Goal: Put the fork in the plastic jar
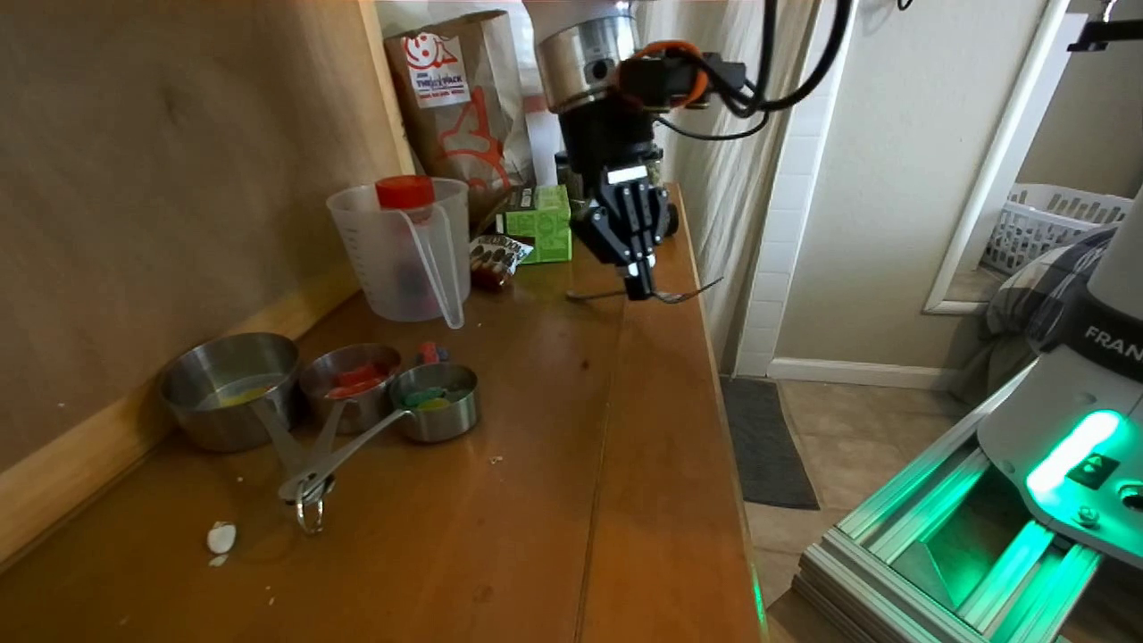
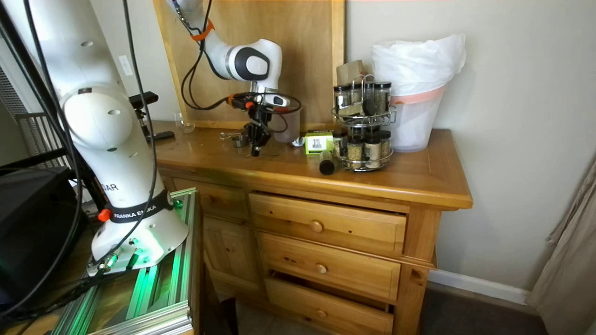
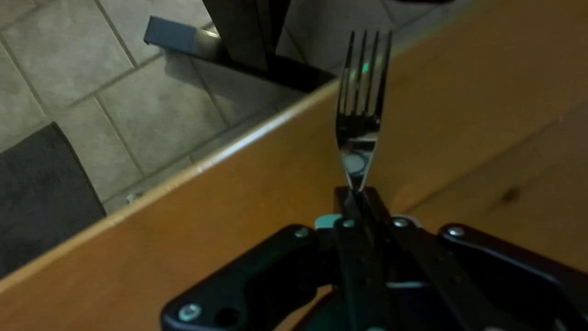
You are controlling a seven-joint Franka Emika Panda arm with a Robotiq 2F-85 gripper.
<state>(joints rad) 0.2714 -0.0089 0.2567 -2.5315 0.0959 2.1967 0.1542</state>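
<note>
The fork (image 3: 359, 124) is thin and silvery. My gripper (image 3: 356, 195) is shut on its handle, with the tines pointing away from the fingers in the wrist view. In an exterior view the fork (image 1: 686, 296) lies roughly level in the gripper (image 1: 639, 288), above the counter near its edge. The translucent plastic jar (image 1: 379, 268) stands upright against the wooden back panel, apart from the gripper, with its handle facing outward. A red top (image 1: 406, 192) shows at its rim. The jar (image 2: 292, 123) is partly hidden behind the gripper and cables in an exterior view.
Steel measuring cups (image 1: 435, 420) with long handles stand in front of the jar. A foil packet (image 1: 497, 259), green box (image 1: 545, 223) and paper bag (image 1: 464, 98) stand beyond it. A spice rack (image 2: 365, 123) and lined bin (image 2: 414, 116) stand farther along the counter.
</note>
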